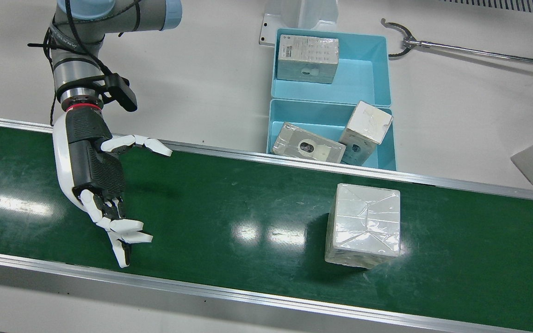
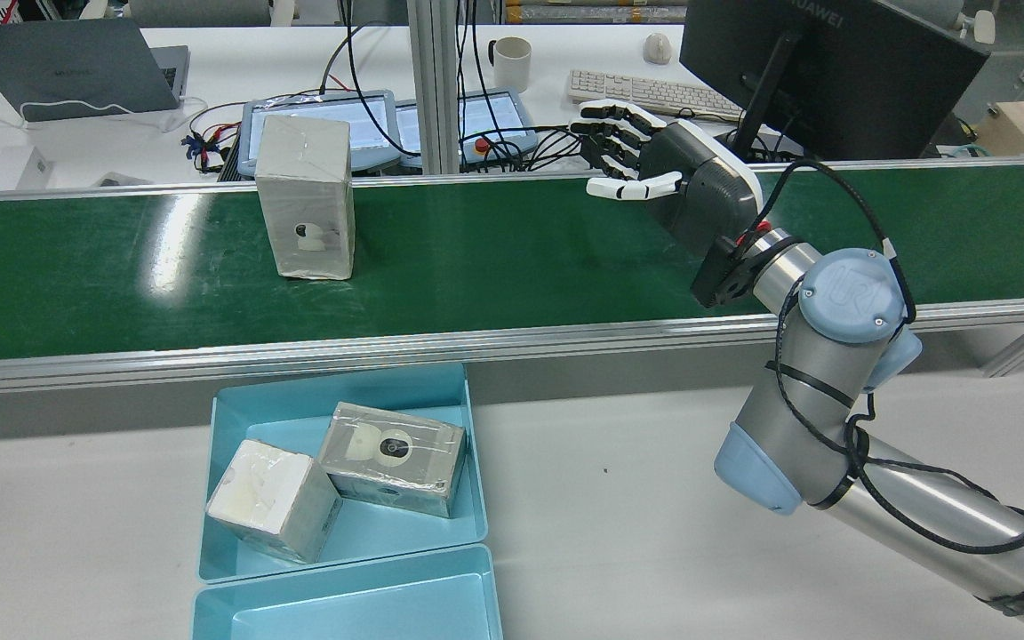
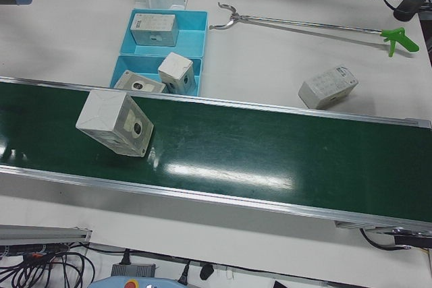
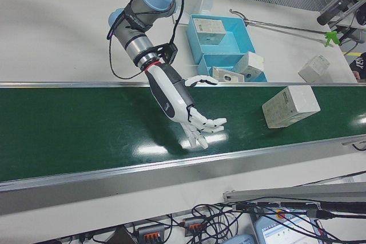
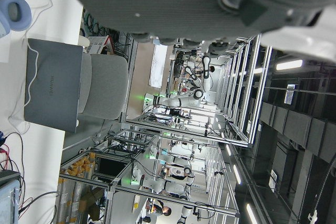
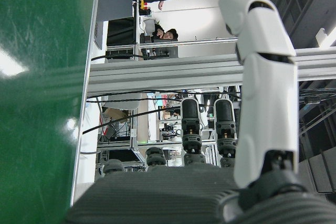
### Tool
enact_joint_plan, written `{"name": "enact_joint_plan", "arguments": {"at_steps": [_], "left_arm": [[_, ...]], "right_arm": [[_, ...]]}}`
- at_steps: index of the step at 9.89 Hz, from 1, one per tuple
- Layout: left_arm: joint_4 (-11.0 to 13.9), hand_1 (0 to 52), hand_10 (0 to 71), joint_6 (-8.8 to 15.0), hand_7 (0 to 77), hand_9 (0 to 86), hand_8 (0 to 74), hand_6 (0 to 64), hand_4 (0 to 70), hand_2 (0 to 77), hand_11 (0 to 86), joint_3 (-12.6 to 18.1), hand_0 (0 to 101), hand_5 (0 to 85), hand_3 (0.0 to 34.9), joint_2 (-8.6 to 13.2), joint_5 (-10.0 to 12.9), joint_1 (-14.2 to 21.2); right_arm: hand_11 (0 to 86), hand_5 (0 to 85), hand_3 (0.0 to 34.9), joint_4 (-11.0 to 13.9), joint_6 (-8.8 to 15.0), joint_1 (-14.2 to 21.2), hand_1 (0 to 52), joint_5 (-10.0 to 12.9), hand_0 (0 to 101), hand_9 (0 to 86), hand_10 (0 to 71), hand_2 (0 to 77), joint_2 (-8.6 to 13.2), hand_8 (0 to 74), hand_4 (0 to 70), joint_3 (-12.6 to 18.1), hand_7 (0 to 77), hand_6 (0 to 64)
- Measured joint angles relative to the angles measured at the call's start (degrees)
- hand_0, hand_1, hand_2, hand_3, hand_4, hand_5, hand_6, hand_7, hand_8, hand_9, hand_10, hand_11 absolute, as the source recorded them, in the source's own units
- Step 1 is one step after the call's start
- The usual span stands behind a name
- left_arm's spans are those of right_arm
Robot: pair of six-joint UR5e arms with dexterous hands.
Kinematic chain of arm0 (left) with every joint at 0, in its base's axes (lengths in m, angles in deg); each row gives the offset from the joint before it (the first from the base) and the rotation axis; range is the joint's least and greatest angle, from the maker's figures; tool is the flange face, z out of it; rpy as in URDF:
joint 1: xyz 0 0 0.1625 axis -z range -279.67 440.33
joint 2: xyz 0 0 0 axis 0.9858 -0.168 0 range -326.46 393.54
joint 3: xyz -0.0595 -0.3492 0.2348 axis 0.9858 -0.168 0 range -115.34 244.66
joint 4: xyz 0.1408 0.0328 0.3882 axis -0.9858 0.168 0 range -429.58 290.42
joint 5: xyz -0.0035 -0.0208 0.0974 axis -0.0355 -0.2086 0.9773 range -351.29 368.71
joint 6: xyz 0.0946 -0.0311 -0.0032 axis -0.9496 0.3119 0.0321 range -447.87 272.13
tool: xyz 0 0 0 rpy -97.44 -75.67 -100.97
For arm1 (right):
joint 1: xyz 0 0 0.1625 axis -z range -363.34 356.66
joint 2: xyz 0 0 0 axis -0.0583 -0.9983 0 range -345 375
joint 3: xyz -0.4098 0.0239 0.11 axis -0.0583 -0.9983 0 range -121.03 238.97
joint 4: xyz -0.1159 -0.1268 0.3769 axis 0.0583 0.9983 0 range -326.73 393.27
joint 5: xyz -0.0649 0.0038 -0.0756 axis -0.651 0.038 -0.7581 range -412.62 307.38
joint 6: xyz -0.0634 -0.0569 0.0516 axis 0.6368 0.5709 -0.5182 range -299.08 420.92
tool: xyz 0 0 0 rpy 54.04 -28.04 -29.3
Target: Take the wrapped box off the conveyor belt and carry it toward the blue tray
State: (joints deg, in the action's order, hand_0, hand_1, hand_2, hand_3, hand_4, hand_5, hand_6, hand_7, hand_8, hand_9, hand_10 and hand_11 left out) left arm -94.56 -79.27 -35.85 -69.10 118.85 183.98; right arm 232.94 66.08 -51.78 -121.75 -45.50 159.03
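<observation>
Green conveyor belt (image 1: 229, 203) carries the wrapped box (image 1: 363, 225) upright, well apart from and beyond the tips of the right hand (image 1: 95, 175), whose widely spread, empty fingers (image 1: 127, 231) could tip the slick wrapping if they close off-centre.

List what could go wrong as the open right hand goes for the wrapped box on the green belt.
The white-and-black right hand hovers open, well apart from the film-wrapped grey box, so the reach is long. The glossy film may slip. The near blue plastic tray already holds two boxes, leaving little room.
</observation>
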Motion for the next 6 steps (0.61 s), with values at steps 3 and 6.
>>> {"name": "enact_joint_plan", "arguments": {"at_steps": [3, 6], "left_arm": [[0.0, 0.0, 0.5, 0.0, 0.0, 0.0, 0.0, 0.0, 0.0, 0.5, 0.0, 0.0, 0, 1.1, 0.0, 0.0, 0.0, 0.0], [0.0, 0.0, 0.0, 0.0, 0.0, 0.0, 0.0, 0.0, 0.0, 0.5, 0.0, 0.0, 0, 1.1, 0.0, 0.0, 0.0, 0.0]], "right_arm": [[1.6, 30.5, 22.1, 0.0, -0.3, -0.2, 16.9, 0.0, 48, 4.4, 0.0, 25.1, 0.1, 0.0, 9.3, 0.0, 22.4, 3.8], [1.6, 39.3, 15.9, -0.2, -0.6, -0.3, 30.0, 0.2, 55, 18.5, 3.3, 36.5, 0.1, 9.3, 17.5, 0.2, 35.5, 11.4]]}}
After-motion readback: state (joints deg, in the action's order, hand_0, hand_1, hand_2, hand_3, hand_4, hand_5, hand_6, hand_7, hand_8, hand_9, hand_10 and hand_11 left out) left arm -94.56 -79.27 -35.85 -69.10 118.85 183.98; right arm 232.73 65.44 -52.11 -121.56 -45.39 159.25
